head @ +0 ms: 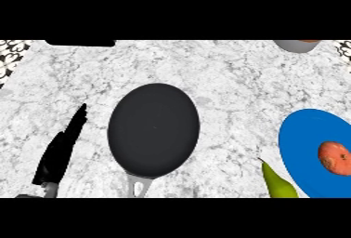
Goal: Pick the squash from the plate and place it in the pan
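Observation:
A black oval pan (153, 129) lies in the middle of the marble counter, its metal handle (139, 186) pointing toward me. At the right edge sits a blue plate (308, 139) with an orange-red rounded vegetable (335, 158) on it, partly cut off by the view's edge. A yellow-green elongated vegetable (277, 181) lies against the plate's lower left rim. I cannot tell which of the two is the squash. My left hand (60, 151) shows at the lower left, fingers straight and pointing up, left of the pan and touching nothing. My right hand is out of view.
A flat black object (80, 42) lies at the counter's far edge, upper left. A grey bowl (296, 45) is cut off at the upper right. Bare marble (233, 83) stretches between the pan and the plate.

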`<action>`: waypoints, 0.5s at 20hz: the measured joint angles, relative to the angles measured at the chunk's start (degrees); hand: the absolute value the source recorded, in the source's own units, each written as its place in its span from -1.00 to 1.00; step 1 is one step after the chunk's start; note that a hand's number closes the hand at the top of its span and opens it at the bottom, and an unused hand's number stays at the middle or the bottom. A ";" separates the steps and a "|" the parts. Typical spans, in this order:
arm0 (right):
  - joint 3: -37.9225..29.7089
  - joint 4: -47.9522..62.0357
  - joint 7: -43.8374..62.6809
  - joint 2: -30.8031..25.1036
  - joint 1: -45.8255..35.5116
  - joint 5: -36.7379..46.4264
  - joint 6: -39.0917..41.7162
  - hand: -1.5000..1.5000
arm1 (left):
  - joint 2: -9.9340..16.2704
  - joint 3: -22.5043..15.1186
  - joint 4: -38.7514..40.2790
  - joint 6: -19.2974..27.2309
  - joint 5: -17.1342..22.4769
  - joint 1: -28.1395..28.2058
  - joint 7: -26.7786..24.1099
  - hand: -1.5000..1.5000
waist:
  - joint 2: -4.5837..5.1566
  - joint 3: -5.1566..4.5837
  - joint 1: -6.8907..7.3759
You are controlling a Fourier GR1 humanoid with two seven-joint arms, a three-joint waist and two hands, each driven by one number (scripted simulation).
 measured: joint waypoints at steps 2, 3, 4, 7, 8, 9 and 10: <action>2.53 -1.15 -0.28 -0.39 -1.18 1.99 0.37 -1.00 | -0.25 0.12 0.86 -0.04 -0.31 0.51 -1.06 0.00 | -0.07 -0.03 -0.22; 3.55 -1.23 -0.71 -0.69 -1.82 3.06 0.38 -1.00 | -0.12 0.39 0.74 -0.19 -0.26 0.82 -1.22 0.00 | -0.10 -0.05 -0.28; 4.53 -2.11 -0.31 -0.69 -2.51 3.77 0.50 -1.00 | -0.11 0.46 0.60 -0.23 -0.35 1.28 -1.22 0.00 | -0.18 -0.06 -0.46; 7.33 -2.21 0.69 -0.28 -5.39 6.54 0.96 -1.00 | -0.78 0.75 1.24 -0.17 -0.93 0.50 -0.94 0.00 | -0.23 -0.09 -0.77; 7.83 -2.21 1.31 -0.51 -6.13 6.94 1.55 -1.00 | -0.76 0.86 0.98 -0.15 -1.15 1.13 -1.09 0.00 | -0.28 -0.11 -0.88; 8.42 -2.16 2.16 -0.59 -7.28 7.27 2.29 -1.00 | -0.87 1.01 0.81 -0.07 -1.35 0.96 -0.72 0.00 | -0.30 -0.11 -0.94; 9.24 -2.75 2.96 -0.37 -7.80 7.71 2.73 -1.00 | -0.67 1.40 0.82 -0.40 -1.20 1.32 -1.01 0.00 | -0.35 -0.14 -1.03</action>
